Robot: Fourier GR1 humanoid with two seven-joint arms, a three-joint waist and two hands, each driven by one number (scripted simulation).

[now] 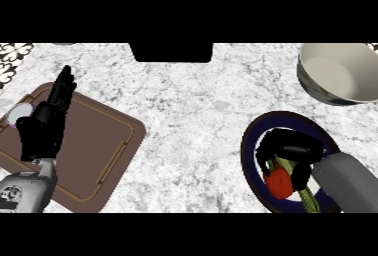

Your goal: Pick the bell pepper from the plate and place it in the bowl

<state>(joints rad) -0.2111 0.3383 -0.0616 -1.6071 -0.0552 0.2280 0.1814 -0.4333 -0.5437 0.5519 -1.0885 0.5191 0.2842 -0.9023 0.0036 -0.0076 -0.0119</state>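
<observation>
Red bell pepper (280, 183) sits on dark plate (255, 131) at near right — right hand (289, 150) curls its fingers round it. Bowl (341, 73) far right (apart from plate). Left hand (46, 120) over brown tray (111, 145) on marble surface (192, 110), fingers straight.

A red bell pepper (280, 183) with a green stem lies on a dark blue plate (254, 131) at the tabletop's right side, partly hidden beneath the right robot hand (289, 150), whose black fingers curl around it. A cream bowl (339, 72) with a dark outer wall stands upright beyond the plate, well apart.
</observation>
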